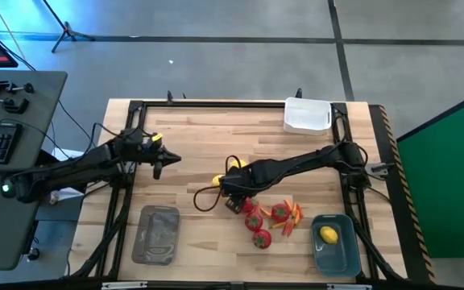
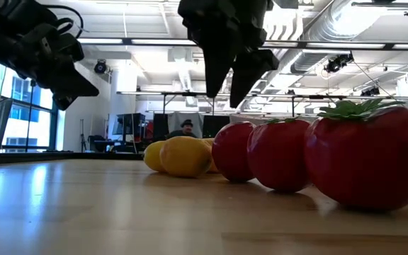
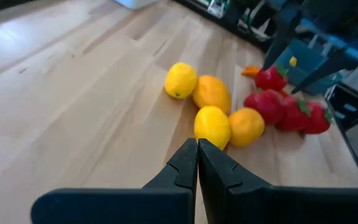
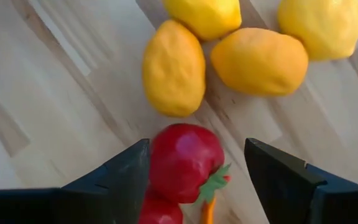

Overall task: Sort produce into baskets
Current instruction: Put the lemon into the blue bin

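Straddling a red fruit (image 4: 185,163), green top toward right fingers (image 4: 291,180).

The surface (image 1: 200,137) is pale, slightly glossy wood with visible grain. Red fruits (image 2: 367,156) look like glossy, smooth plastic; lemons (image 4: 174,68) are matt and faintly dimpled. The grey tray (image 1: 156,234) has a dull sheen.
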